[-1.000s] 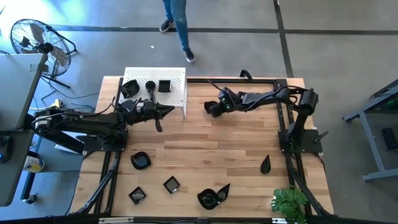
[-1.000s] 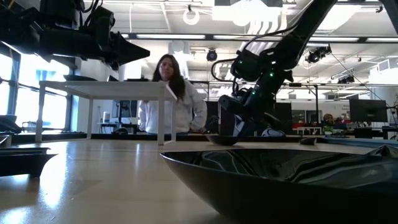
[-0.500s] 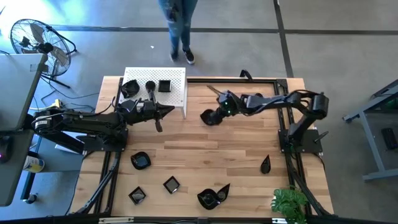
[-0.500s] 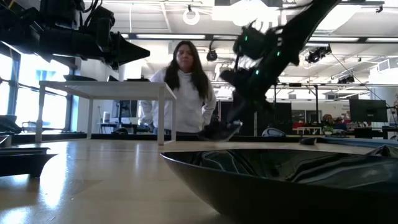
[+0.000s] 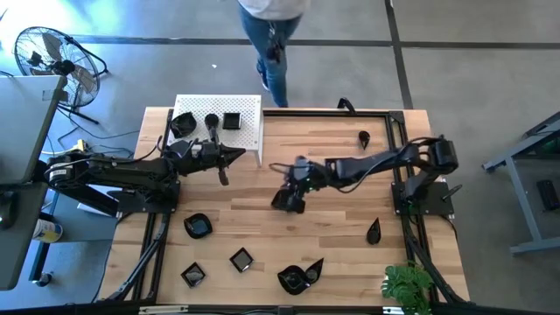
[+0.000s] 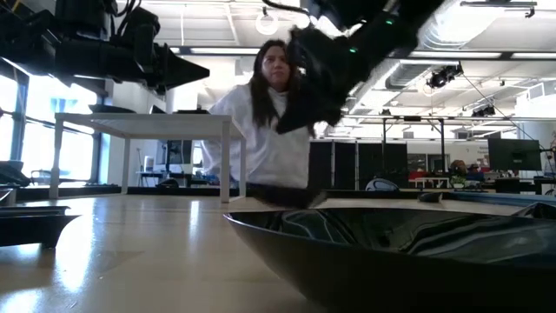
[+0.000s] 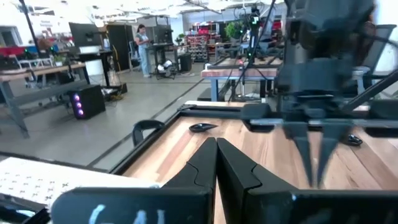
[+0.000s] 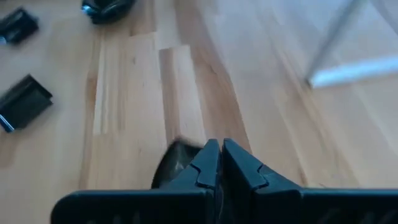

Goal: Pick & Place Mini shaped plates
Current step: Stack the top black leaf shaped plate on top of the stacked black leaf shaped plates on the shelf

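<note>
Right gripper (image 5: 290, 198) is out over the middle of the wooden table (image 5: 341, 223), its fingers (image 8: 208, 163) pinched together, empty, above a small black plate (image 5: 285, 200) — the plate's dark edge shows just behind the fingertips in the right wrist view, and in the low view the gripper (image 6: 304, 96) hangs well above the tabletop with a dark shape well below its tip. Left gripper (image 5: 234, 157) waits beside the near edge of the white perforated stand (image 5: 248, 131), fingers (image 7: 208, 163) pressed together and nothing between them. On the stand sit three black pieces: a wavy dish (image 5: 182, 124), a round one (image 5: 211, 122) and a square one (image 5: 232, 121). Loose plates lie along the front of the table — a rounded dish (image 5: 198, 227), a square dish (image 5: 241, 259), another square dish (image 5: 192, 275), and a large leaf-shaped dish (image 5: 299, 276) that fills the foreground of the low view. A teardrop plate (image 5: 374, 232) lies near the right arm's base, and a small dark piece (image 5: 363, 136) lies near the far right corner; its shape is too small to tell. A person (image 6: 271, 130) in a white top stands just beyond the far edge of the table. A green plant (image 5: 407, 286) sits at the front right corner, and a floor fan (image 5: 48, 54) stands off to the left.
</note>
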